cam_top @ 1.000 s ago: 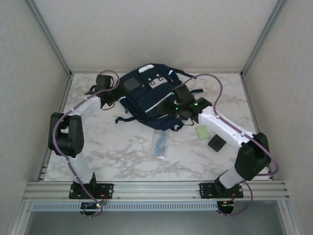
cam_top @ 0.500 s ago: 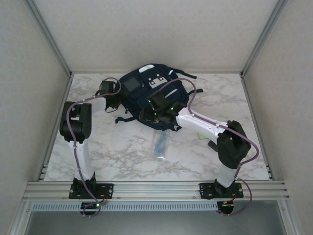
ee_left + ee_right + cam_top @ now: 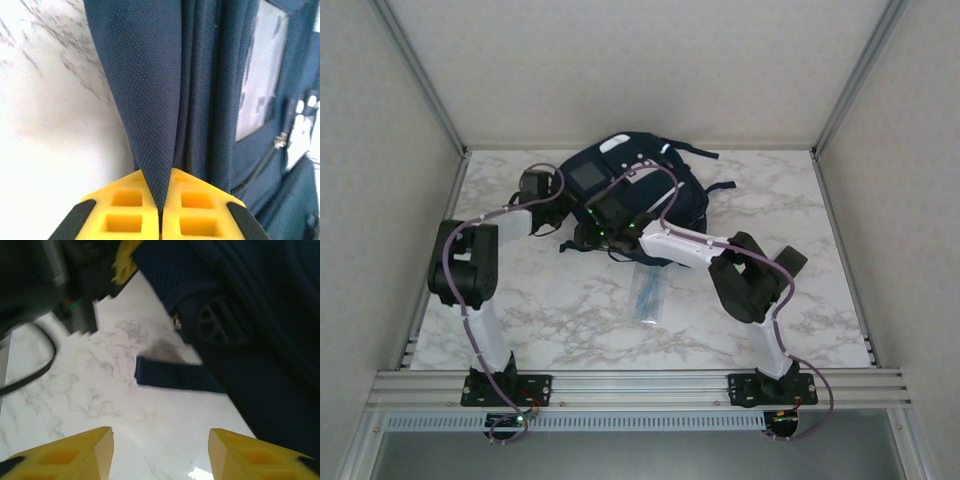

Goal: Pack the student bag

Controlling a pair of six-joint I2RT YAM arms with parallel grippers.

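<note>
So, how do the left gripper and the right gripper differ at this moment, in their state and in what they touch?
The left gripper is shut, pinching a navy fabric fold of the student bag; the right gripper is open, with its jaws apart and empty. The left gripper is at the bag's side, while the right gripper hangs above the marble table, near a loose dark strap. Both have yellow fingers.

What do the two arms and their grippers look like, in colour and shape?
Both the left arm and the right arm have white links, black joints and a purple cable. Green lights show on the right wrist. The left gripper and right gripper have yellow fingers with square hollows.
</note>
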